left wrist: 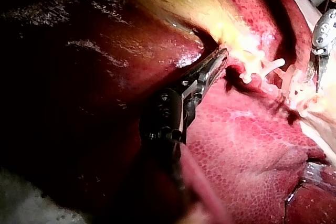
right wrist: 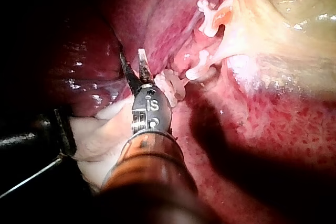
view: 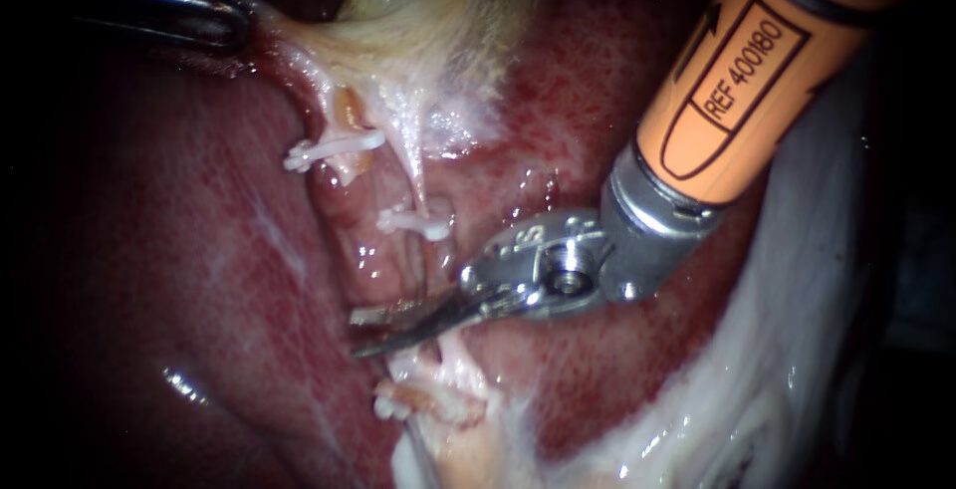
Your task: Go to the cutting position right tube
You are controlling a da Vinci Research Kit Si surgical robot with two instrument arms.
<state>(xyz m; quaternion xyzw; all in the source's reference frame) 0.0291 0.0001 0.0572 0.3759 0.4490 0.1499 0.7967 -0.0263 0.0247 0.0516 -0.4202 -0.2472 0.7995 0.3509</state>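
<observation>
**Q:** What surface carries the field, and what surrounds it?

**A:** The dark red, glossy, finely mottled liver (view: 179, 280) fills the field. Beyond its margins the surroundings are black. The pale yellow-green, smooth-walled gallbladder (view: 418, 1) lies at the top and tapers into whitish fibrous strands. A white stringy sheet of tissue (view: 797, 350) borders the liver beneath the orange shaft.

**Q:** What lies about the tubes?

**A:** There are several small white plastic clips. The left-tube clip (view: 334, 147) crosses the left tube (view: 347, 111), a short orange-tinged stub. The upper clip (view: 413, 220) sits on the right tube (view: 411, 165), a thin pale cord descending from the gallbladder. The lower clip (view: 398, 404) sits farther down the same line, on ragged pale tissue.

**Q:** How do the instruments stand?

**A:** The left instrument (view: 239, 21) has slender dark steel jaws clamped on the gallbladder's edge, which stretches taut toward them. The right instrument (view: 366, 332) is an orange-sleeved shaft with a steel wrist and two narrow pointed blades. Its blades are parted and grip nothing, and the right wrist view shows a gap between them. They lie across the line of the right tube, between the upper clip and the lower clip. The blades cover the tube there, so it cannot be told whether it passes between them or behind them.
</observation>
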